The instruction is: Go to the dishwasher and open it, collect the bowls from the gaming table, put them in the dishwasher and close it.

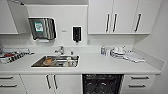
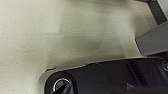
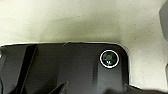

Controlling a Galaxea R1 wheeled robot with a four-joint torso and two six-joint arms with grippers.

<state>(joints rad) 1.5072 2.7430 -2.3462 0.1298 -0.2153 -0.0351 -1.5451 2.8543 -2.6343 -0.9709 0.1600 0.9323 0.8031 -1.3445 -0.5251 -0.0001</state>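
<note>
Nearest, at 6 o'clock in the head view, the dishwasher (image 1: 102, 83) stands open under the surface (image 1: 105, 65); its dark inside shows pale rack shapes, too blurred to tell apart, and its lower part is cut off by the picture's edge. White drawers (image 1: 137, 82) flank it at 5 o'clock, cabinet doors (image 1: 51, 83) at 7 o'clock.

On the surface, the sink (image 1: 56, 61) lies at about 9 o'clock from centre. Something orange (image 1: 49, 60) and pale items sit in it; what they are is hard to make out. A tap (image 1: 60, 50) stands behind it. A tray of mixed things (image 1: 11, 57) is cut off at the far 9 o'clock edge. At 3 o'clock, white crockery (image 1: 117, 52) and cloth-like pieces (image 1: 133, 58) lie by the side wall.

Farther back, a towel dispenser (image 1: 42, 28) hangs at 10 o'clock, a black soap dispenser (image 1: 76, 33) near 12, and wall cupboards (image 1: 120, 16) at 1 o'clock.

Both wrist views show speckled pale floor (image 2: 50, 37) past the robot's dark plate. Whether either gripper is open or closed cannot be told.
</note>
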